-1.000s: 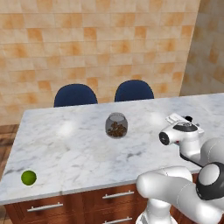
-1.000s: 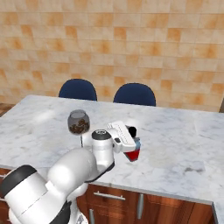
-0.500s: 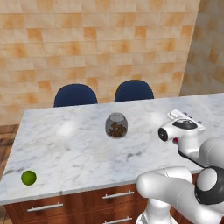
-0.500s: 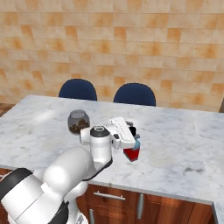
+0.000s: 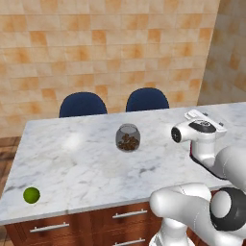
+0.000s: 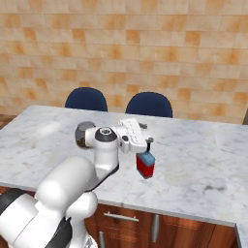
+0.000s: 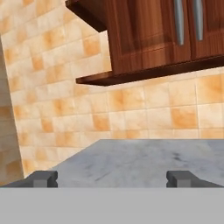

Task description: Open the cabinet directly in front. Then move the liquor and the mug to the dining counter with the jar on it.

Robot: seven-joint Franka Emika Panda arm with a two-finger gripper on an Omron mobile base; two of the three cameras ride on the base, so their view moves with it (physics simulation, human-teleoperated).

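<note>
The liquor leg of the task looked to be at its end. A squat red liquor bottle with a blue top (image 6: 145, 165) stood upright on the long dining counter with a white-grey veined marble top (image 5: 72, 163). It was at about 3 o'clock from the rounded clear glass jar of brown contents (image 5: 128, 138) and well apart from it.

The two-finger gripper (image 6: 145, 145) hung just above the bottle, at its 12 o'clock. Its jaws were spread wide and held nothing, and in the hand view the dark tips stood far apart (image 7: 116, 178).

As a judgement, the mug was yet to be brought. The next move called for lifting the hand straight clear so a finger would not tip the bottle. The base would then have to drive back toward the reddish-brown wooden wall cabinet with long grey bar handles (image 7: 148, 39), at 1 o'clock in the hand view. Whether its doors were open could not be told.

The marble looked smooth, hard and glossy. The jar was round-bellied with a greyish top. The bottle was blocky and flat-sided, so probably stable.

A small green round fruit (image 5: 31, 195) lay at 8 o'clock from the jar, near the counter's edge. Two dark blue rounded chair backs (image 5: 82, 104) rose at 12 o'clock behind the counter, before a tan tiled wall.
</note>
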